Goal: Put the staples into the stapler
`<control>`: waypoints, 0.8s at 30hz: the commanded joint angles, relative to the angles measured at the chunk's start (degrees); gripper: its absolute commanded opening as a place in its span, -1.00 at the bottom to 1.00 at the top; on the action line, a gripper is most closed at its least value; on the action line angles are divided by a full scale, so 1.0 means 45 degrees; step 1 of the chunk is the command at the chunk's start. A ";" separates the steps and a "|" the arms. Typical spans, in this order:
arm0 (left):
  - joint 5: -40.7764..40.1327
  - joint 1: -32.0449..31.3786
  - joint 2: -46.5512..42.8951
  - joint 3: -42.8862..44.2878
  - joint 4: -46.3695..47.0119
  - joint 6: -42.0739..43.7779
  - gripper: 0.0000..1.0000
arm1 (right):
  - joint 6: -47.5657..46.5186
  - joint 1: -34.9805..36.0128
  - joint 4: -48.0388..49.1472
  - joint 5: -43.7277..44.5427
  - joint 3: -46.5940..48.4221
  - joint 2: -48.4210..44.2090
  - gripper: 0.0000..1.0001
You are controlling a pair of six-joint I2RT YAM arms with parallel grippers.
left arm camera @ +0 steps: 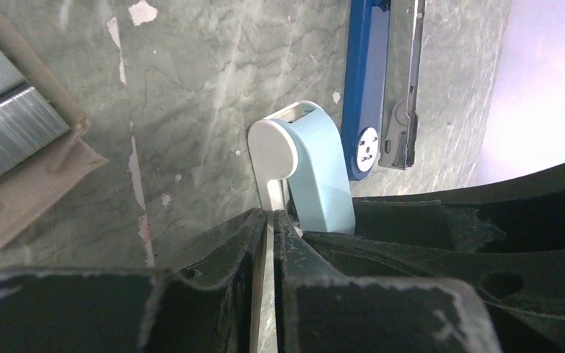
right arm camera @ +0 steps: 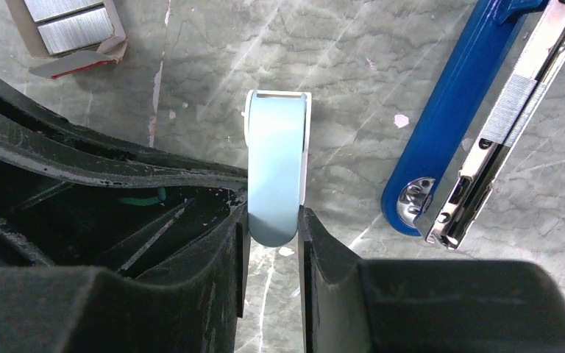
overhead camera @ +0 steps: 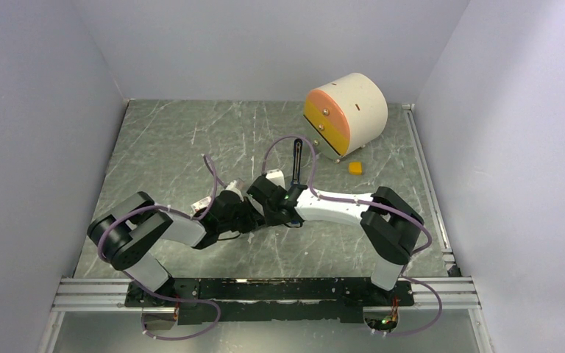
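Evidently the pale-blue-and-white piece [right arm camera: 276, 169] is held two ways at once (left jaws pinched shut on its thin white tab, right jaws clamped across its blue back), perhaps to steady it, while the stapler [right arm camera: 449, 125] lies open nearby and the staples [right arm camera: 77, 29] sit in their cardboard box [right arm camera: 81, 62].

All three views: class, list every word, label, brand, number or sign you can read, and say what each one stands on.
None: no text can be read in any view.
stapler: no brand or number shows on its blue body or metal rail.
cardboard box: only a red edge shows, with no print.
pale-blue piece: plain, no marking.
drawer unit: plain, no label.
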 commanded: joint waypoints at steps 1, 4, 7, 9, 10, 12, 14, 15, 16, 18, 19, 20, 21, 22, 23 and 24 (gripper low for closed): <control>-0.1008 0.0014 -0.0012 -0.0551 -0.1856 0.0678 -0.71 | 0.0087 0.0069 -0.0317 -0.0167 -0.0180 0.0785 -0.53; -0.1193 0.0019 -0.0465 -0.0825 -0.1784 0.0648 -0.68 | 0.0097 0.0067 -0.0278 -0.0133 -0.0242 0.1109 -0.53; -0.1267 0.0017 -0.0970 -0.1010 -0.1807 0.0682 -0.66 | 0.0102 0.0076 -0.0303 -0.0157 -0.0326 0.1476 -0.53; -0.1289 0.0030 -0.1292 -0.1097 -0.1952 0.0669 -0.65 | 0.0082 0.0096 -0.0374 -0.0106 -0.0398 0.1712 -0.53; -0.1289 0.0021 -0.1463 -0.1131 -0.2051 0.0678 -0.65 | 0.0095 0.0097 -0.0392 -0.0030 -0.0439 0.1844 -0.53; -0.1289 0.0020 -0.1800 -0.1145 -0.2298 0.0738 -0.65 | 0.0047 0.0103 -0.0468 0.0053 -0.0436 0.2088 -0.53; -0.1720 0.0015 -0.2113 -0.1161 -0.2605 0.0811 -0.65 | 0.0045 0.0098 -0.0484 0.0136 -0.0379 0.2304 -0.53; -0.1810 0.0014 -0.2266 -0.1149 -0.2760 0.0823 -0.65 | 0.0042 0.0107 -0.0445 0.0120 -0.0334 0.2387 -0.52; -0.1884 0.0014 -0.2420 -0.1169 -0.2906 0.0839 -0.65 | 0.0032 0.0110 -0.0426 0.0108 -0.0280 0.2436 -0.52; -0.2015 0.0015 -0.2779 -0.1210 -0.3138 0.0815 -0.65 | -0.0005 0.0100 -0.0453 0.0171 -0.0115 0.2575 -0.51; -0.2103 0.0014 -0.2921 -0.1263 -0.3246 0.0806 -0.65 | -0.0028 0.0112 -0.0473 0.0209 -0.0042 0.2638 -0.51; -0.2185 0.0024 -0.3070 -0.1291 -0.3358 0.0788 -0.65 | -0.0050 0.0111 -0.0458 0.0207 0.0008 0.2675 -0.51; -0.2266 0.0025 -0.3218 -0.1335 -0.3445 0.0771 -0.65 | -0.0100 0.0101 -0.0388 0.0197 0.0034 0.2709 -0.51; -0.2351 0.0016 -0.3349 -0.1348 -0.3548 0.0767 -0.65 | -0.0162 0.0102 -0.0355 0.0157 0.0064 0.2777 -0.51; -0.2440 0.0017 -0.3468 -0.1357 -0.3659 0.0781 -0.65 | -0.0182 0.0097 -0.0339 0.0164 0.0136 0.2879 -0.50; -0.2483 0.0017 -0.3576 -0.1359 -0.3793 0.0802 -0.64 | -0.0211 0.0090 -0.0368 0.0165 0.0204 0.2915 -0.50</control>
